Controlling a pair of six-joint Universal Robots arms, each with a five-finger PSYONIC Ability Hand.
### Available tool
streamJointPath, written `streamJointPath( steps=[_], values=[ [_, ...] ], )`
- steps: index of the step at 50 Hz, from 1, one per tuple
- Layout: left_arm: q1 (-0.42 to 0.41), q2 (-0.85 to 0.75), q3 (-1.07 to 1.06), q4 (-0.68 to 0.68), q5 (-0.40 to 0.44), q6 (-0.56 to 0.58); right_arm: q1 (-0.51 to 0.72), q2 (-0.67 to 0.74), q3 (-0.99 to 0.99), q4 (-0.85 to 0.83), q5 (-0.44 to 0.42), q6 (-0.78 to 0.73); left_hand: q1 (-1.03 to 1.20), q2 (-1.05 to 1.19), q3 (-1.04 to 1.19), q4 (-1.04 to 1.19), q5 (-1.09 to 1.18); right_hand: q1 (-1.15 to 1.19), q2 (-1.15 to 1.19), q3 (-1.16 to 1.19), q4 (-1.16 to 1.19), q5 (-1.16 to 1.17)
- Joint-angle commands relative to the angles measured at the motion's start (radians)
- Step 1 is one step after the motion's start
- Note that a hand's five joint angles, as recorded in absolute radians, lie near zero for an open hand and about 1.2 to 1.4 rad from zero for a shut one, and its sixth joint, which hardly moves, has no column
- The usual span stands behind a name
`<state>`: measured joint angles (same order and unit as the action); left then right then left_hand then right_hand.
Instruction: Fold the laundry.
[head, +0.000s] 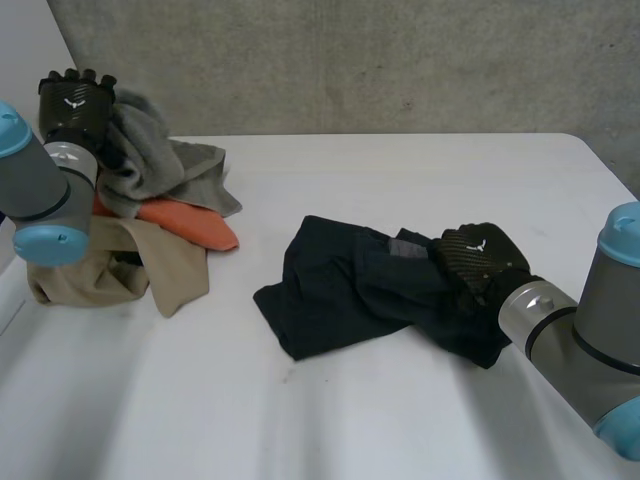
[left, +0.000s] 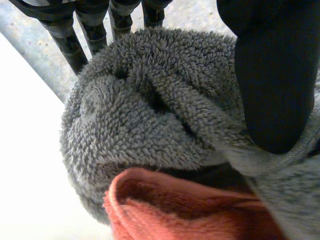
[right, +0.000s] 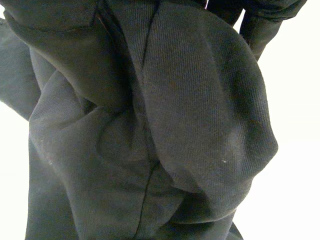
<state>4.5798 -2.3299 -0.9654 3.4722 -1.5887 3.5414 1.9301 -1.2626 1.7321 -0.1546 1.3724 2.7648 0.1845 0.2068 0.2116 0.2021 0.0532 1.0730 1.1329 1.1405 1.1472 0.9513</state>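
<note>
White tabletop (head: 400, 180) against a rough concrete wall (head: 350, 60), so pretty plain setup. Laundry sits in two spots. Over on the robot's left side is a heap: a grey towel (head: 150, 160) on top, an orange cloth (head: 195, 222) poking out under it, and a beige cloth (head: 165, 262) at the bottom, spilling toward the near edge. The left hand (head: 78, 100) is up at the far end of that heap. In the left wrist view its fingers (left: 67, 37) go down behind a bunched fold of the towel while the thumb (left: 275, 75) presses on the front, so it's pinching the fluffy grey stuff, with the orange cloth just below the pinched bit. Well apart from the heap, more toward the middle and right, a dark garment (head: 340, 285) lies crumpled flat on the tabletop, with a small grey patch (head: 408, 247) showing. The right hand (head: 482, 258) sits on the garment's right end, just beside that patch. Its wrist view is all dark folds, and the hand is gripping the cloth.
</note>
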Motion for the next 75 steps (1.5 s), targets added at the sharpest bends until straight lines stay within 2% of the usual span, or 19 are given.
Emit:
streamJointPath(
  steps=[1,2,7,16,21,28,35,39,42,46,49,50,52,53,58,62,66,70,75],
  values=[
    [-0.039,0.204,-0.182,0.027,-0.014,-0.015,0.003,-0.038,-0.003,0.006,0.004,0.015,-0.010,-0.032,-0.037,-0.028,-0.053,-0.735,-0.794,-0.802,-0.809,-0.787],
    [-0.044,0.228,-0.200,0.027,-0.013,-0.024,0.003,-0.043,-0.002,0.009,0.004,0.018,-0.010,-0.032,-0.037,-0.028,-0.053,-0.894,-0.954,-0.961,-0.968,-0.947],
    [-0.077,0.362,-0.329,-0.010,0.021,-0.098,-0.005,-0.070,-0.019,0.064,0.001,0.015,-0.010,-0.032,-0.037,-0.028,-0.053,-0.898,-0.958,-0.966,-0.973,-0.951],
    [-0.174,0.561,-0.607,-0.198,0.151,-0.262,-0.094,-0.161,-0.098,0.326,-0.025,-0.049,-0.010,-0.032,-0.037,-0.028,-0.053,-0.898,-0.958,-0.966,-0.973,-0.951],
    [-0.254,0.604,-0.731,-0.223,0.154,-0.337,-0.143,-0.221,-0.143,0.429,-0.064,-0.112,-0.010,-0.032,-0.037,-0.028,-0.053,-0.898,-0.958,-0.966,-0.973,-0.951],
    [-0.407,0.499,-0.811,-0.153,0.101,-0.383,-0.152,-0.238,-0.239,0.512,-0.113,-0.233,-0.010,-0.032,-0.037,-0.028,-0.053,-0.898,-0.958,-0.966,-0.973,-0.951],
    [-0.475,0.316,-0.710,-0.093,-0.017,-0.349,-0.088,-0.124,-0.342,0.590,-0.116,-0.344,-0.010,-0.032,-0.037,-0.028,-0.053,-0.898,-0.958,-0.966,-0.973,-0.951],
    [-0.499,0.229,-0.633,-0.102,-0.039,-0.319,-0.022,-0.025,-0.374,0.606,-0.115,-0.378,-0.010,-0.032,-0.037,-0.028,-0.053,-0.898,-0.958,-0.966,-0.973,-0.951],
    [-0.510,0.182,-0.589,-0.107,-0.042,-0.306,0.001,0.017,-0.375,0.577,-0.115,-0.358,0.035,0.012,0.007,0.017,-0.009,-0.898,-0.958,-0.966,-0.973,-0.951],
    [-0.524,0.104,-0.514,-0.110,-0.043,-0.291,0.024,0.080,-0.364,0.466,-0.107,-0.307,0.199,0.177,0.172,0.181,0.156,-0.758,-0.818,-0.825,-0.832,-0.811],
    [-0.535,0.049,-0.461,-0.134,-0.054,-0.279,0.035,0.109,-0.361,0.376,-0.092,-0.277,0.586,0.563,0.559,0.568,0.542,-0.407,-0.466,-0.474,-0.481,-0.459],
    [-0.538,0.026,-0.429,-0.139,-0.062,-0.262,0.041,0.118,-0.365,0.333,-0.081,-0.263,0.840,0.817,0.813,0.822,0.796,-0.132,-0.192,-0.199,-0.206,-0.185],
    [-0.535,0.001,-0.389,-0.140,-0.071,-0.233,0.046,0.121,-0.376,0.290,-0.070,-0.249,1.169,1.147,1.142,1.152,1.126,0.221,0.161,0.154,0.147,0.168],
    [-0.532,-0.008,-0.366,-0.137,-0.077,-0.213,0.047,0.123,-0.384,0.268,-0.065,-0.243,1.211,1.189,1.184,1.194,1.168,0.322,0.262,0.255,0.248,0.269],
    [-0.466,0.000,-0.158,-0.064,-0.135,-0.078,0.046,0.109,-0.474,0.112,0.016,-0.147,1.212,1.189,1.185,1.194,1.169,0.323,0.263,0.256,0.249,0.270],
    [-0.424,0.053,-0.035,0.047,-0.132,-0.111,0.035,0.045,-0.485,-0.012,0.089,-0.028,1.212,1.189,1.185,1.194,1.169,0.323,0.263,0.256,0.249,0.270],
    [-0.406,0.096,0.037,0.123,-0.096,-0.191,0.026,-0.024,-0.445,-0.098,0.076,0.022,1.212,1.189,1.185,1.194,1.169,0.323,0.263,0.256,0.249,0.270],
    [-0.406,0.115,0.037,0.090,-0.036,-0.226,0.004,-0.075,-0.369,-0.004,0.011,-0.068,1.212,1.189,1.185,1.194,1.169,0.323,0.263,0.256,0.249,0.270],
    [-0.409,0.110,-0.053,0.005,0.045,-0.239,-0.025,-0.110,-0.198,0.300,-0.087,-0.347,1.212,1.189,1.185,1.194,1.169,0.323,0.263,0.256,0.249,0.270]
  ],
)
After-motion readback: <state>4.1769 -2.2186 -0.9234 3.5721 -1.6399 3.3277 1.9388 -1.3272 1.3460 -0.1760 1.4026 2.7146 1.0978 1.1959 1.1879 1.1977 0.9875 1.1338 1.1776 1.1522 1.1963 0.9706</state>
